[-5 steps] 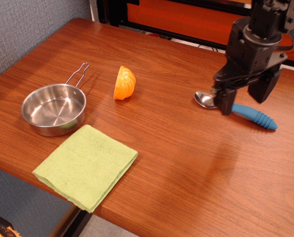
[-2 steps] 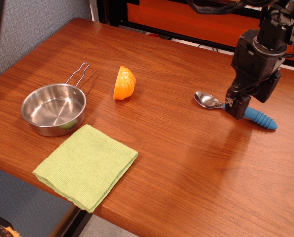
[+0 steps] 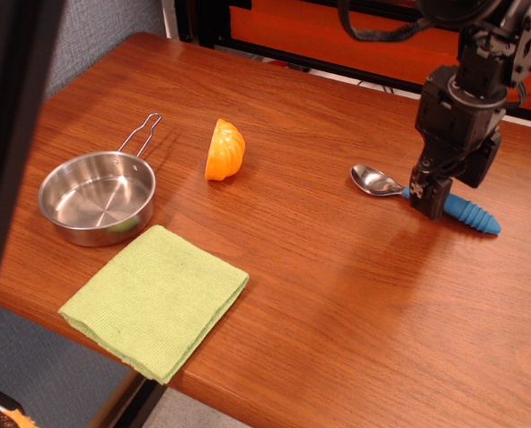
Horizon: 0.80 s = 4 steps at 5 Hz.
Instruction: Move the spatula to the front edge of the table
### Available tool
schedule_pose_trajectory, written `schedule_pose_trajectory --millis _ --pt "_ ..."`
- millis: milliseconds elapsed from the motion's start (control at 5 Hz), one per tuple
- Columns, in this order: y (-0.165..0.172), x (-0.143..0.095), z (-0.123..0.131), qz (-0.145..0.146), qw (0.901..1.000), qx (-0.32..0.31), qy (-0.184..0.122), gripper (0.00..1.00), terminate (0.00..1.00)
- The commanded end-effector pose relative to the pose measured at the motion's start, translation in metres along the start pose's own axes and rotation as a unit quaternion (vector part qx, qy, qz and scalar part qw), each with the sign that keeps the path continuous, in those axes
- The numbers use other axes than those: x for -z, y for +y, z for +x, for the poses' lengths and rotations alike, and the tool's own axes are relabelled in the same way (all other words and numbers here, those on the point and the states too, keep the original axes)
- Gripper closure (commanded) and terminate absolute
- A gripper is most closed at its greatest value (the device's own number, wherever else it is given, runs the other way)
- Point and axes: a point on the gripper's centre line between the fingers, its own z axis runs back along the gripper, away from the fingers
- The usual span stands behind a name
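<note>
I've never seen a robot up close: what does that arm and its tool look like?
The arm is matte black and blocky, built from boxy housings. Black cables loop across its top. The tool at its end is black too, with short, squared fingers. No markings or labels are readable.

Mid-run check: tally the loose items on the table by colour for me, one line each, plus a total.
Blue and silver: 1, the spatula, under the gripper
Silver: 1, the steel pan
Orange: 1, the orange piece
Green: 1, the cloth
Total: 4
</note>
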Motion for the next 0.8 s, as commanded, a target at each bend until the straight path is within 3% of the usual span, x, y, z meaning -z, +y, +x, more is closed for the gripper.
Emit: schedule_pose_trajectory --millis 0,200,600 --pt "0.001 -0.008 0.021 -0.005 0.9996 -0.022 0.018 0.00 0.00" --pt "0.001 -0.009 0.019 -0.009 0.9996 -0.024 0.013 1.00 0.00" --pt "0.006 -0.036 0.028 -0.031 0.9991 -0.027 0.010 1.00 0.00"
